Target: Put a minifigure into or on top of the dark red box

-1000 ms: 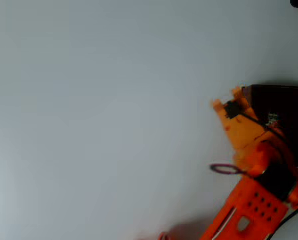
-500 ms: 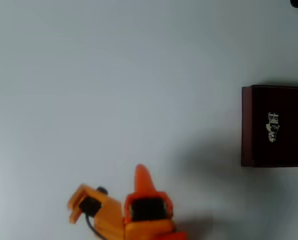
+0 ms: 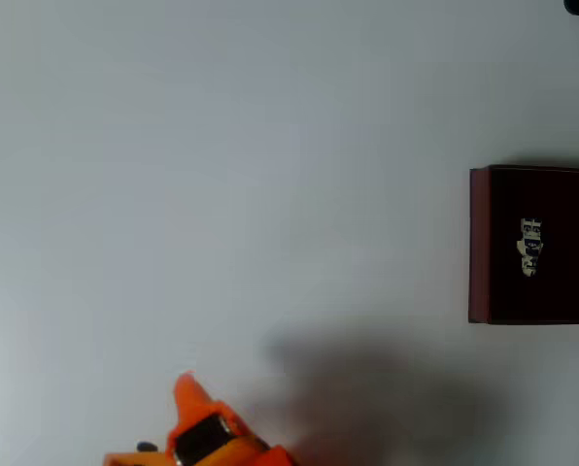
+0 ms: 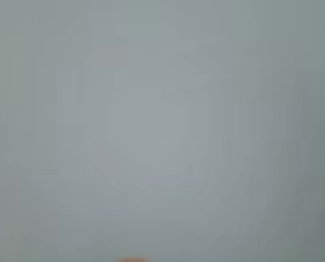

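The minifigure [image 3: 530,247] lies inside the dark red box [image 3: 480,243], on its nearly black floor, in the right part of the overhead view. It looks white with darker marks on the body, and it lies lengthwise from top to bottom of the frame; it is too small and blurred to tell more detail. It is apart from the left wall of the box.

I begin with what is nearest to me. In the overhead view my claw [image 3: 186,388] is at the lower edge, left of the middle. One pointed orange finger is seen there, with its tip toward the upper left of the frame, and under it is a dark part of my orange body, cut by the edge. I cannot tell if the claw is apart or together, because I see just the one finger clearly. Nothing is seen in it. A soft grey shadow falls on the desk [image 3: 221,175] to the right of my claw, at lower middle.

In the wrist view I see a plain grey, blurred surface, and a small orange bit at the bottom edge.

Farther away, the box stands at the right edge of the overhead view, at middle height, and the edge cuts it. Its maroon left wall is visible as a narrow strip. The box is well apart from my claw.
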